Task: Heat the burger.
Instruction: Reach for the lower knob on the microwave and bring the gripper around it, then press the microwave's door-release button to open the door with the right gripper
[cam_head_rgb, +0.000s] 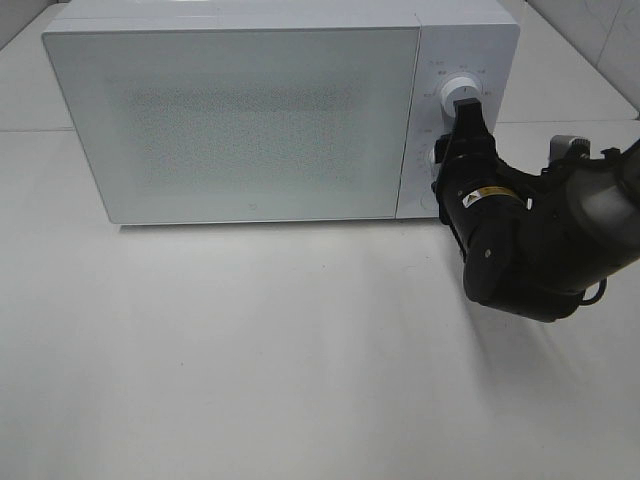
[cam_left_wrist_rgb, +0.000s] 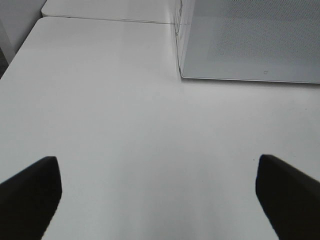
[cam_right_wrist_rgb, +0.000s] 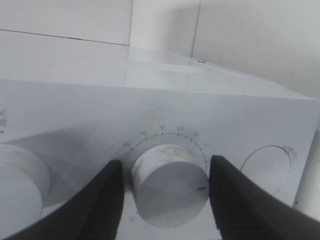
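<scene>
The burger is out of view. The white microwave (cam_head_rgb: 250, 110) stands at the back of the table with its frosted door shut. In the right wrist view my right gripper (cam_right_wrist_rgb: 165, 185) straddles a round white timer dial (cam_right_wrist_rgb: 169, 182) on the control panel. One dark finger is on each side, and a thin gap shows beside one finger, so the jaws are open around the dial. In the exterior high view the right gripper (cam_head_rgb: 455, 135) reaches up to the panel from the right. My left gripper (cam_left_wrist_rgb: 157, 200) hangs wide open over bare table, holding nothing.
A second white dial (cam_head_rgb: 463, 90) sits higher on the panel, and a round button outline (cam_right_wrist_rgb: 265, 165) lies past the gripped dial. The microwave's corner (cam_left_wrist_rgb: 182, 75) is well away from the left gripper. The white table (cam_head_rgb: 250, 350) spreads in front.
</scene>
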